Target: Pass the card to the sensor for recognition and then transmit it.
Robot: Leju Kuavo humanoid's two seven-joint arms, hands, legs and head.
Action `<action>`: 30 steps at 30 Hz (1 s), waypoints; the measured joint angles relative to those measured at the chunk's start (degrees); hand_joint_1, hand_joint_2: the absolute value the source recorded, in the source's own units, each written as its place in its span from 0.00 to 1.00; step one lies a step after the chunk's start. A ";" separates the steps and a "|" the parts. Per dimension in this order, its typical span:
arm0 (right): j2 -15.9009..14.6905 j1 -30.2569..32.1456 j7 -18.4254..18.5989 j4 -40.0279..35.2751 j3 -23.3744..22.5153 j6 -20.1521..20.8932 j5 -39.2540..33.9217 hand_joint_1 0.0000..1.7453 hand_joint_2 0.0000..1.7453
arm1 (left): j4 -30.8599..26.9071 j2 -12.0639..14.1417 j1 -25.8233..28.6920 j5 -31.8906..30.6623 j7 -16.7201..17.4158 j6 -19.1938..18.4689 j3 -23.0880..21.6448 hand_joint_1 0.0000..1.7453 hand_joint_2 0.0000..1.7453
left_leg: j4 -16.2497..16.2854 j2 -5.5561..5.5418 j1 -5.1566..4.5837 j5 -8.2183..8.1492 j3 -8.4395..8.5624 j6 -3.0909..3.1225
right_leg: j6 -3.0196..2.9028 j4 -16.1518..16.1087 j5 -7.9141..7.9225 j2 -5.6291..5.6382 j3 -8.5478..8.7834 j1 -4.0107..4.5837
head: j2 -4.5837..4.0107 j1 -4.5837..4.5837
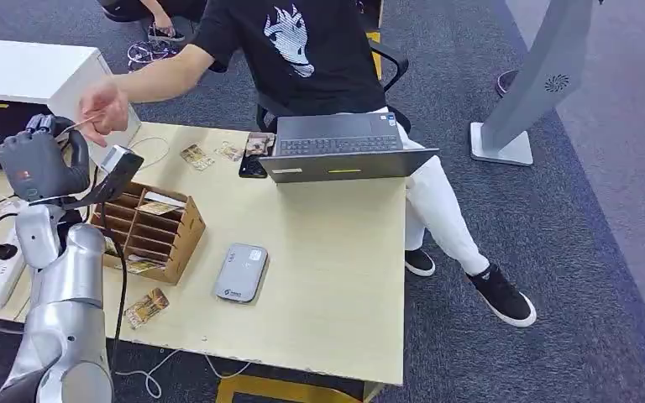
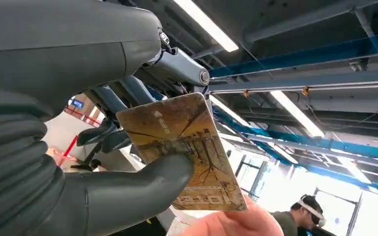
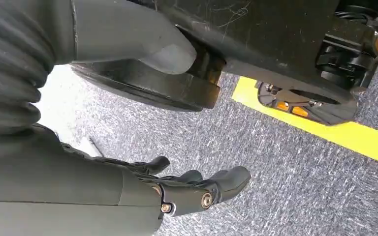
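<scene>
One card [image 2: 187, 147], pinched between left hand [image 2: 78, 162] fingers [image 2: 142, 184]

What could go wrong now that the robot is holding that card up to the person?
The left hand pins the card with the thumb over one part only. If the person's hand pulls before the thumb eases, the card may bend or jerk free; if the thumb eases too early, it could drop into the wooden organizer below or onto the table. The person's fingers touch the card's edge close to the thumb, so they might get nipped.
</scene>
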 joint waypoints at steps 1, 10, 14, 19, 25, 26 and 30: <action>0.00 0.00 0.02 0.00 0.00 -0.07 0.00 0.00 1.00 | 0.00 0.00 -0.04 0.42 -0.09 0.00 0.00 1.00 1.00 | 0.00 0.00 0.00 0.00 0.00 0.00 | 0.00 0.00 0.00 0.00 0.00 0.00 | 0.00 0.00; 0.00 0.17 -0.59 0.00 -0.07 -0.28 -0.11 0.00 1.00 | -1.91 -3.74 2.36 7.67 -7.76 0.00 -3.35 1.00 1.00 | 0.01 -0.01 -0.05 -0.01 -0.01 0.01 | 0.00 -0.01 0.00 -0.01 -0.01 -0.06 | 0.00 0.00; 0.00 0.21 -0.70 0.00 -0.09 -0.28 -0.11 0.00 1.00 | -3.72 -5.20 4.01 8.24 -8.04 0.00 -6.47 1.00 1.00 | 0.01 0.00 -0.06 -0.01 -0.02 0.01 | 0.01 -0.01 0.00 0.00 -0.03 -0.07 | 0.00 0.02; 0.00 0.24 -0.94 0.00 -0.17 -0.31 -0.20 0.00 1.00 | -5.24 -6.05 4.94 9.59 -8.85 0.00 -8.21 1.00 1.00 | 0.01 0.00 -0.05 -0.01 0.00 0.01 | 0.01 -0.01 0.00 0.00 -0.04 -0.06 | 0.00 -0.02; 0.00 0.61 -1.51 0.02 -1.40 -0.59 -1.33 0.00 1.00 | -15.50 -6.43 13.76 18.77 -7.81 0.00 -19.35 1.00 1.00 | 0.00 0.01 -0.05 -0.05 -0.03 0.00 | 0.02 -0.01 -0.03 0.04 -0.05 -0.06 | 0.00 -0.02; 0.00 0.62 -1.42 0.02 -1.66 -0.65 -1.66 0.00 1.00 | -17.85 -6.27 15.41 19.23 -7.13 0.00 -22.02 1.00 1.00 | 0.00 0.00 -0.05 -0.07 -0.06 0.04 | 0.04 -0.02 -0.04 0.01 -0.05 -0.07 | 0.00 0.00; 0.00 0.74 -1.40 0.00 -2.47 -0.76 -2.23 0.00 1.00 | -25.62 -4.50 20.00 20.66 -4.17 0.00 -31.11 1.00 1.00 | 0.00 0.00 -0.07 -0.10 -0.08 0.05 | 0.07 -0.03 -0.07 0.00 -0.07 -0.09 | 0.00 0.00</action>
